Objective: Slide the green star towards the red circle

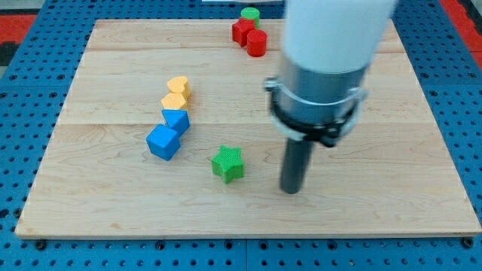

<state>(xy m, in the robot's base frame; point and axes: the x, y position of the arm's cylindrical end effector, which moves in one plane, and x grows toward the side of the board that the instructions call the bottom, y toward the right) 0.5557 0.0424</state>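
Note:
The green star (227,163) lies on the wooden board, below the middle. The red circle (257,42) stands near the view's top, with a second red block (242,31) touching it on its upper left. My tip (291,190) rests on the board to the right of the green star and slightly lower, a short gap apart from it. The arm's white and grey body hangs above it and hides part of the board's upper right.
A green round block (250,14) sits at the top edge above the red blocks. Two yellow blocks (178,85) (174,102) and two blue blocks (176,120) (163,141) form a line at the left of the green star. The board (113,203) lies on a blue pegboard.

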